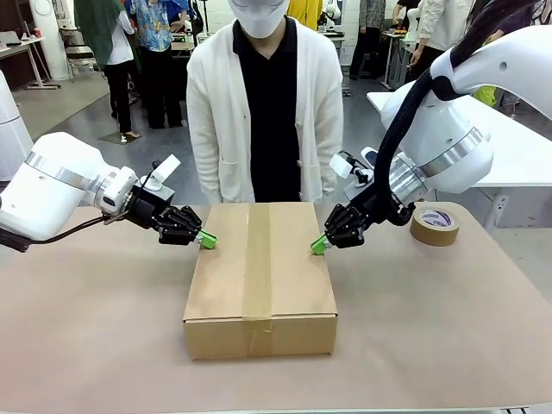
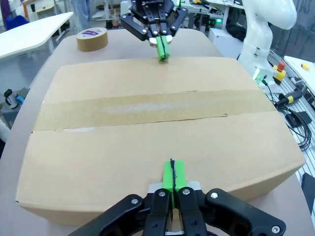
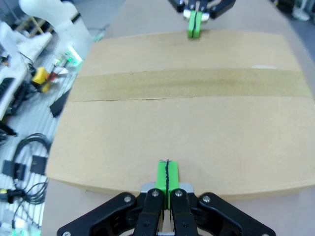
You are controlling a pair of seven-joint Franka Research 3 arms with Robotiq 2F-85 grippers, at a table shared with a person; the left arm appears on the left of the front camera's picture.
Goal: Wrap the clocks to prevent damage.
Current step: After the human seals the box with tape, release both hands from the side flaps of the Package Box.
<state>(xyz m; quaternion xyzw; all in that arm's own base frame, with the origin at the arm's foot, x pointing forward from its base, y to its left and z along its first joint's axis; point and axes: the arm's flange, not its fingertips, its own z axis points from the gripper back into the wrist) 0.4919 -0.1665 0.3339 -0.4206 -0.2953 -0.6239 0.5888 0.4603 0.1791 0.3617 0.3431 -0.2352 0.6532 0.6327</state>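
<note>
A closed cardboard box sealed with a strip of brown tape along its top lies in the middle of the table. The clocks are out of view. My left gripper is shut, its green pads pressed together at the box's left top edge. My right gripper is shut too, at the box's right top edge. In the left wrist view my own shut gripper rests over the near edge of the box, with the other gripper opposite. The right wrist view mirrors this: shut gripper, box, far gripper.
A roll of brown packing tape lies on the table at the right, behind my right arm. A person in a white cardigan stands at the far side just behind the box. The table is covered in brown paper.
</note>
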